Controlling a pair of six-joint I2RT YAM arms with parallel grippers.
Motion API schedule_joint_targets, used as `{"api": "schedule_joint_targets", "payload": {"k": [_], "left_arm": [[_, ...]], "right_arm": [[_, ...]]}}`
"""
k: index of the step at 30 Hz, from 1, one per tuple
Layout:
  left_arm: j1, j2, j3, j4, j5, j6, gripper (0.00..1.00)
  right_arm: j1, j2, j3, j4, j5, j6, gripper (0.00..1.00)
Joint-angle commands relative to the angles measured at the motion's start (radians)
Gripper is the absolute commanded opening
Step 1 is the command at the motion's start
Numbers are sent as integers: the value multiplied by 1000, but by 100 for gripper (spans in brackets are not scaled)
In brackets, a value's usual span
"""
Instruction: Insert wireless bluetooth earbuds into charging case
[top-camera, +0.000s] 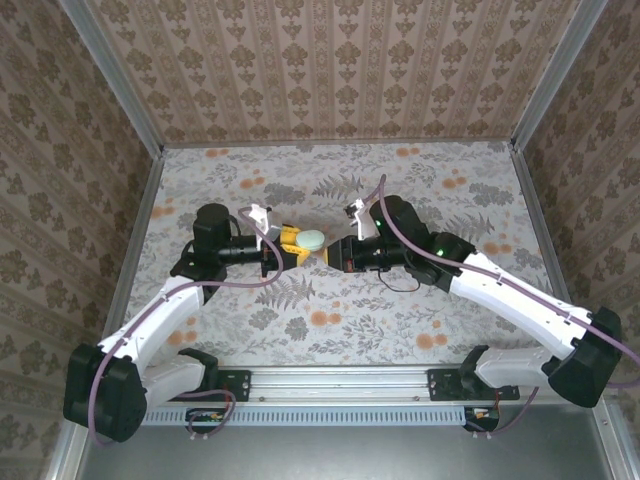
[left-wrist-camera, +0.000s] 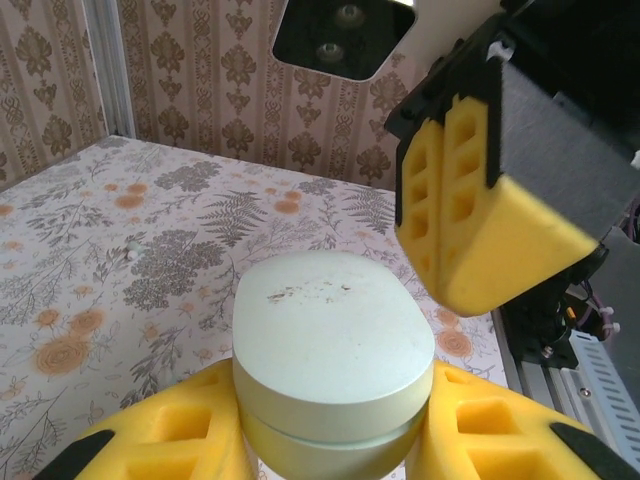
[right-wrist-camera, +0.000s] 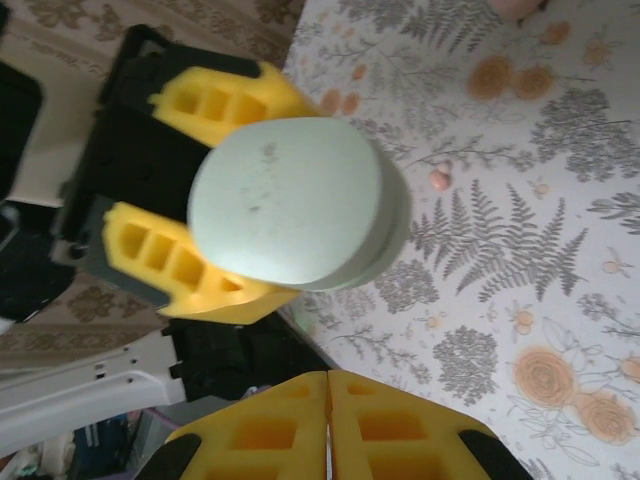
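My left gripper (top-camera: 293, 241) is shut on a pale green oval charging case (top-camera: 311, 239), held sideways above the floor with its lid closed. In the left wrist view the case (left-wrist-camera: 330, 345) sits between my yellow pads (left-wrist-camera: 180, 435). My right gripper (top-camera: 336, 252) is shut with nothing in it, its tips just beside the case. Its fingers (left-wrist-camera: 470, 215) hang over the case's right edge. In the right wrist view my own shut gripper (right-wrist-camera: 328, 405) points at the case (right-wrist-camera: 285, 200). One tiny pinkish earbud (right-wrist-camera: 438, 180) lies on the floral floor beyond it.
A pinkish object (right-wrist-camera: 515, 8) is cut off by the top edge of the right wrist view. A tiny pale speck (left-wrist-camera: 130, 254) lies on the floor far left of the case. Patterned walls and a metal frame (top-camera: 140, 110) enclose the floor; a rail (top-camera: 340, 385) runs along the near edge.
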Motion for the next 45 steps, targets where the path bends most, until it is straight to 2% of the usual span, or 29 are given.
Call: {"api": "schedule_joint_targets", "payload": {"k": [1,4,8,12,17,24,31,38,45], "left_arm": [[2,-1,25,-18,-7,0,0],[11,-8,13,-27,-15,-1,0],[27,-15,10,-38,-23,-2,1],[32,-9,12,-42,-35,-2,1],[33,4,12,-43,-49,3,1],[38,25,-6,-16,-66,0,1],[38,86,-1,31,-62,-8,1],[40,152,15,56,-50,-6,2],[41,190,23,69,-40,-10,2]], "right_arm": [[-34,-15,15,-73,92,29,10],[-119,-37,-20,-103,105,63,12],[-218,-15,3,-197,125,32,16],[-313,102,84,-270,178,-41,26],[-407,327,202,-282,204,-87,27],[-452,617,367,-309,270,-141,28],[-486,817,539,-361,339,-177,29],[-515,926,654,-406,383,-188,32],[-532,992,676,-402,384,-202,31]]}}
